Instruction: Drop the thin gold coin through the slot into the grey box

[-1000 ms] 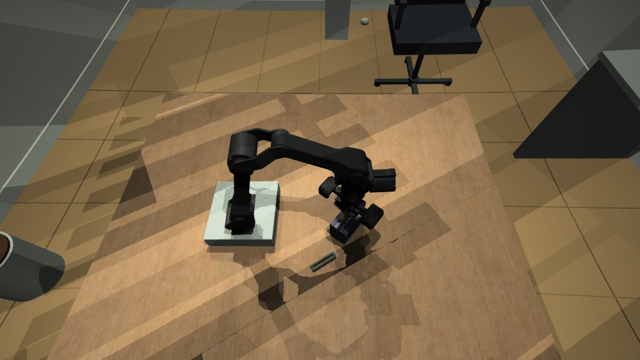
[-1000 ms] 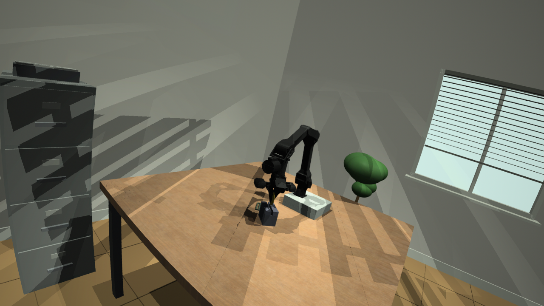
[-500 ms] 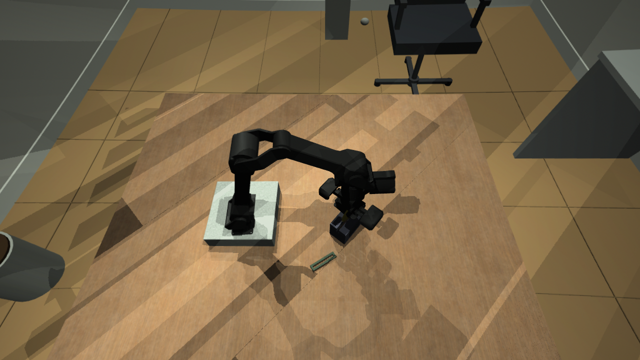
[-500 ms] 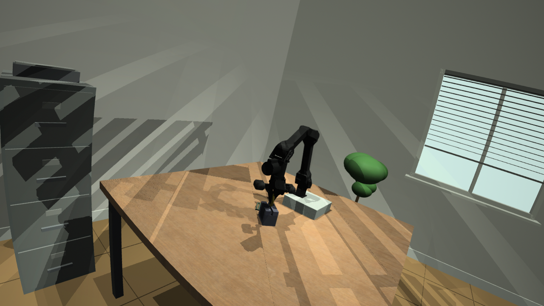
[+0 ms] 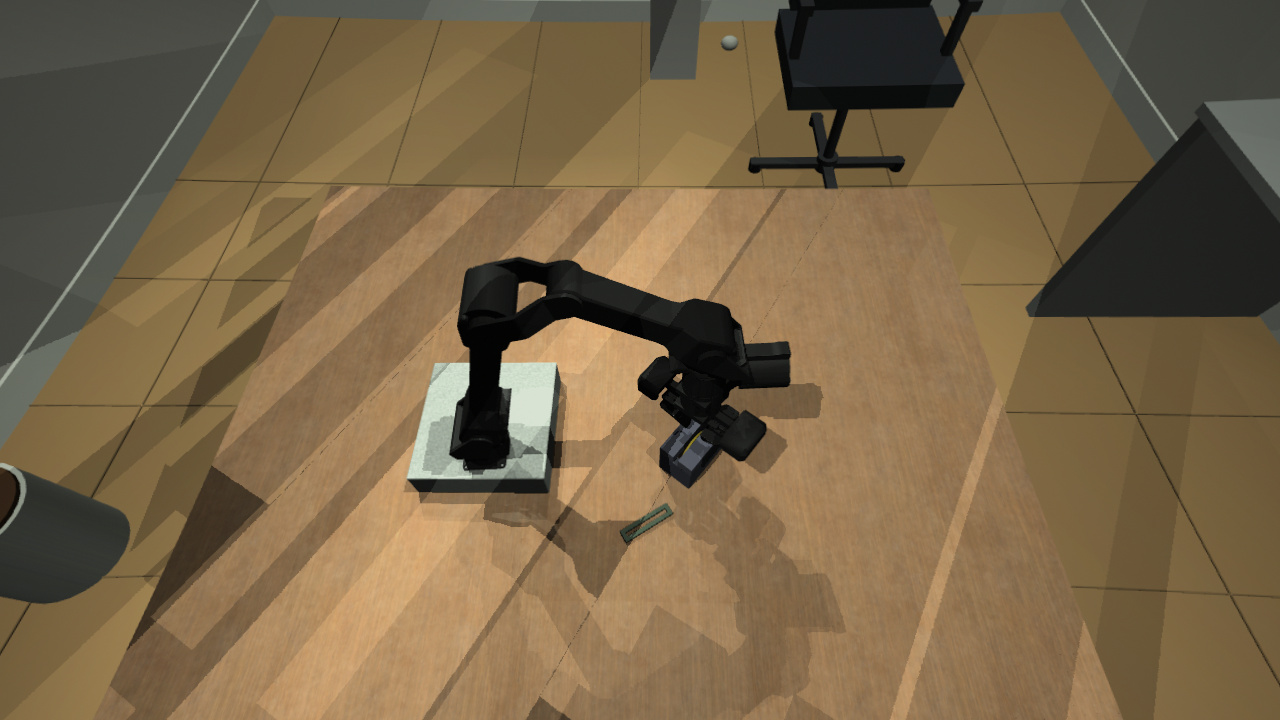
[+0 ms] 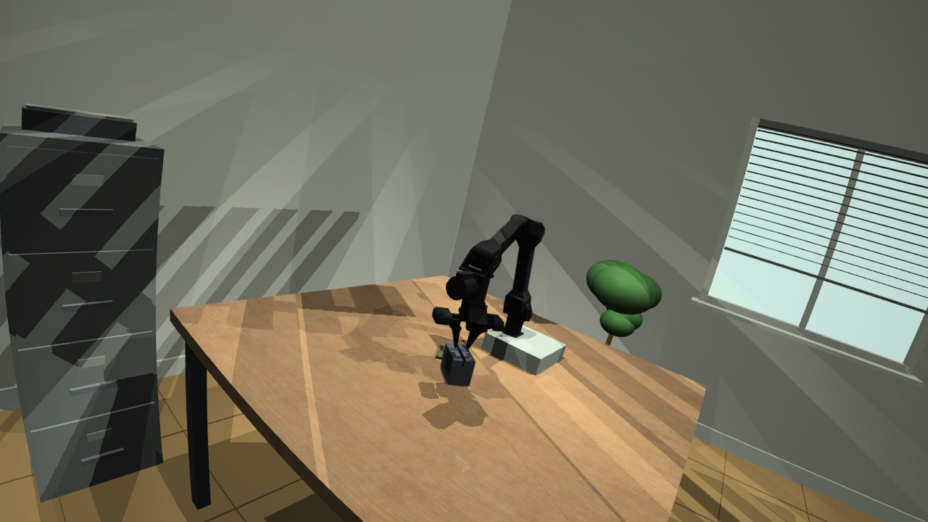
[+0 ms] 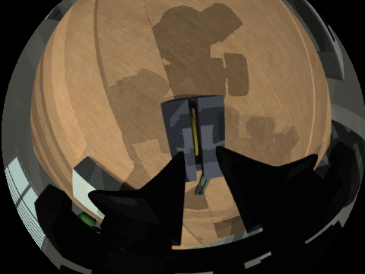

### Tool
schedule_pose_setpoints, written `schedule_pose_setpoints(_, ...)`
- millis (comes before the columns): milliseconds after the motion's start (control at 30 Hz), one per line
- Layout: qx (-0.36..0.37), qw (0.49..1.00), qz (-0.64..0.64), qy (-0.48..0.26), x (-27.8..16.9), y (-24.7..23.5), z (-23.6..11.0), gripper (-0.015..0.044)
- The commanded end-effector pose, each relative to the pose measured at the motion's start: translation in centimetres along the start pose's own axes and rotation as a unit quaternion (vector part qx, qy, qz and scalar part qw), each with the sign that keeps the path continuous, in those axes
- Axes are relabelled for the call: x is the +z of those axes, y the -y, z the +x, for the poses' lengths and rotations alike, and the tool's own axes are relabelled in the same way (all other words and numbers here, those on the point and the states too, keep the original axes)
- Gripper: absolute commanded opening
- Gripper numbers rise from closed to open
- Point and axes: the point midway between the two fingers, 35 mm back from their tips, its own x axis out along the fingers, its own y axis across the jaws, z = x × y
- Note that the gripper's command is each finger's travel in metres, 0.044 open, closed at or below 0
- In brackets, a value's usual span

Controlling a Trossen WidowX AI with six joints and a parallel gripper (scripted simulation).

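The grey box (image 5: 684, 465) (image 6: 457, 373) (image 7: 213, 114) stands on the table, its slotted lid facing up. The gold coin (image 5: 691, 440) (image 7: 195, 133) stands on edge in the slot. Only a narrow strip of it shows, lengthwise along the slot; the rest is hidden by the box. My gripper (image 5: 699, 428) (image 6: 462, 345) (image 7: 200, 152) is open and empty, with its fingertips apart on either side of the slot line, close to the lid. The dark-green holder (image 5: 650, 526) (image 6: 438, 352) (image 7: 199, 193) is empty on the table beside the box.
The arm's pale base block (image 5: 537, 394) (image 6: 544, 357) (image 7: 81, 180) sits on the wooden table (image 5: 429, 626) (image 6: 389, 454), to the left of the box in the top view. A chair (image 5: 868, 53) and a filing cabinet (image 6: 84, 291) stand away from the table.
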Motion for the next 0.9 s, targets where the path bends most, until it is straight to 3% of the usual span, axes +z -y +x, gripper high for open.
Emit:
schedule_pose_setpoints(0, 0.0, 1.0, 0.0, 0.0, 0.0, 0.0, 0.0, 0.0161)
schedule_pose_setpoints(67, 0.0, 1.0, 0.0, 0.0, 0.0, 0.0, 0.0, 0.0161)
schedule_pose_setpoints(367, 0.0, 1.0, 0.0, 0.0, 0.0, 0.0, -2.0, 0.0397)
schedule_pose_setpoints(433, 0.001, 1.0, 0.0, 0.0, -0.1, -0.1, -4.0, 0.044)
schedule_pose_setpoints(533, 0.001, 1.0, 0.0, -0.001, -0.2, -0.3, -6.3, 0.044)
schedule_pose_setpoints(867, 0.001, 1.0, 0.0, -0.001, -0.2, -0.3, -6.3, 0.044)
